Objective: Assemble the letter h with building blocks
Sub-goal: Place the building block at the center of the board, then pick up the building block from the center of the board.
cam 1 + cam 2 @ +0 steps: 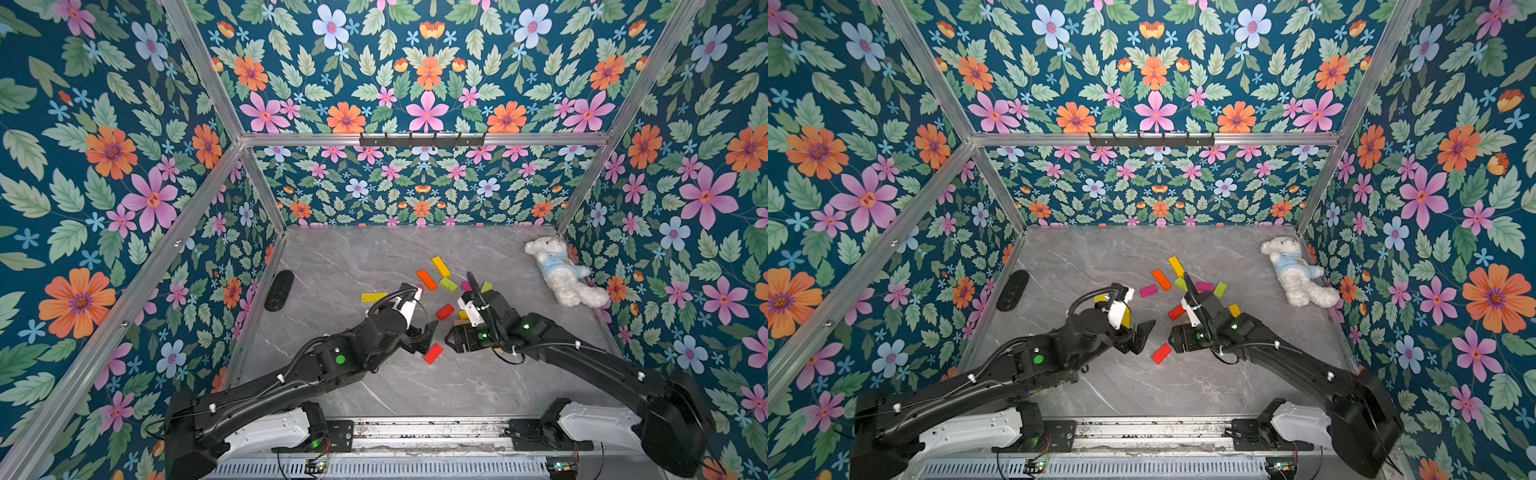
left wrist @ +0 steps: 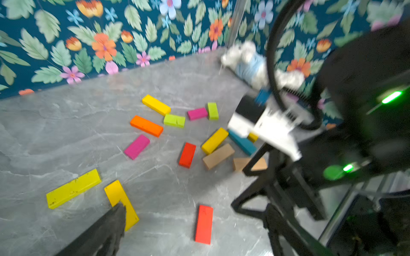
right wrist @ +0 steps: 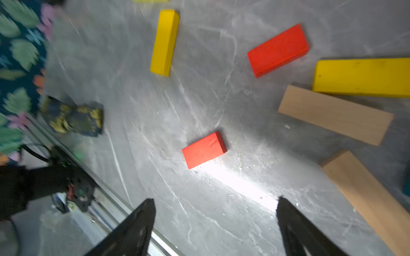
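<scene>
Building blocks lie scattered on the grey table: a long yellow bar [image 1: 374, 296], an orange one [image 1: 427, 279], a yellow one [image 1: 441, 266], a lime one [image 1: 449, 284] and a red one [image 1: 445, 311]. A short red block [image 1: 433, 353] lies flat between my two grippers. My left gripper [image 1: 423, 338] is open and holds nothing. In the left wrist view one of its fingers [image 2: 111, 221] overlaps the end of a yellow bar [image 2: 121, 199], beside another yellow bar [image 2: 73, 188]. My right gripper [image 3: 215, 199] is open and empty, just short of the red block [image 3: 204, 149]. Plain wood bars [image 3: 335, 115] lie beside it.
A white plush bear [image 1: 561, 270] lies at the back right by the wall. A black oval object [image 1: 279, 290] sits against the left wall. Flowered walls close in three sides. A metal rail [image 1: 415, 432] runs along the front edge.
</scene>
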